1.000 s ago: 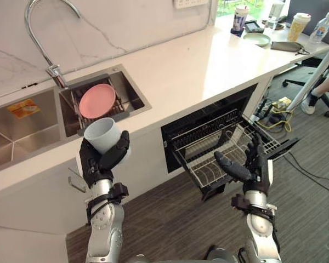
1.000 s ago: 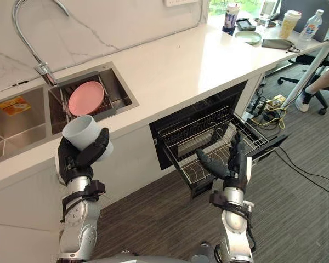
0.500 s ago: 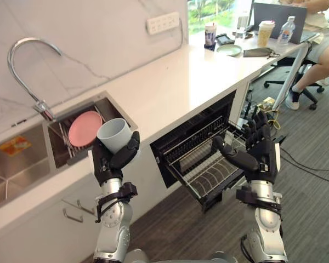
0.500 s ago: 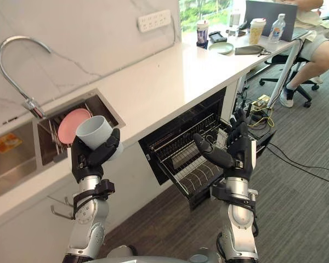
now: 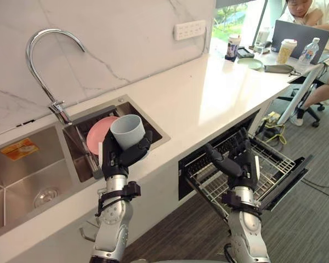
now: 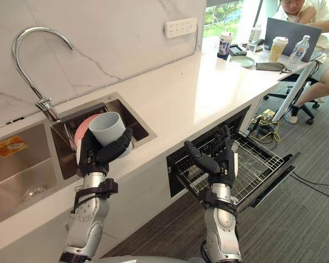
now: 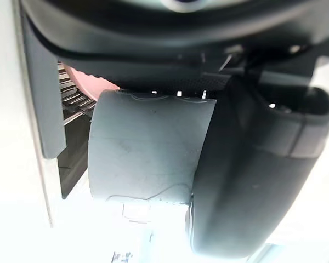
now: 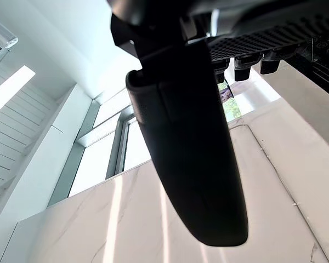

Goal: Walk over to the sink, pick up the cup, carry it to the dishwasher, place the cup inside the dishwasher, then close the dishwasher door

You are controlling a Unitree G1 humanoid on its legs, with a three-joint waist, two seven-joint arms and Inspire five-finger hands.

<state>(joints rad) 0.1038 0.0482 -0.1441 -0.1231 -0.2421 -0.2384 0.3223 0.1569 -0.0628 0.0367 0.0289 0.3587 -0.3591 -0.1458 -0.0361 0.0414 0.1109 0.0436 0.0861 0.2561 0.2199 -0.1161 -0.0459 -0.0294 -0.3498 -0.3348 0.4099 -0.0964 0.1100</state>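
Note:
My left hand (image 5: 118,159) is shut on a pale grey cup (image 5: 129,131), held upright in front of the counter edge by the sink (image 5: 145,116); the left wrist view shows the cup (image 7: 148,150) wrapped by the thumb. My right hand (image 5: 238,164) is raised with straight fingers, holding nothing, above the pulled-out wire rack (image 5: 263,164) of the dishwasher (image 5: 236,164). The dishwasher's door (image 5: 288,183) hangs open below the white counter (image 5: 208,98).
A pink plate (image 5: 97,134) leans in the sink's rack beside a curved steel tap (image 5: 44,60). At the counter's far end stand cups, a bottle and a dish (image 5: 251,62). A person sits there with a laptop (image 5: 304,33). Cables lie on the floor.
The camera has shifted, so the sink and dishwasher sit further right in view. The cup stays in my left hand; my right hand has risen and stands closer to the rack.

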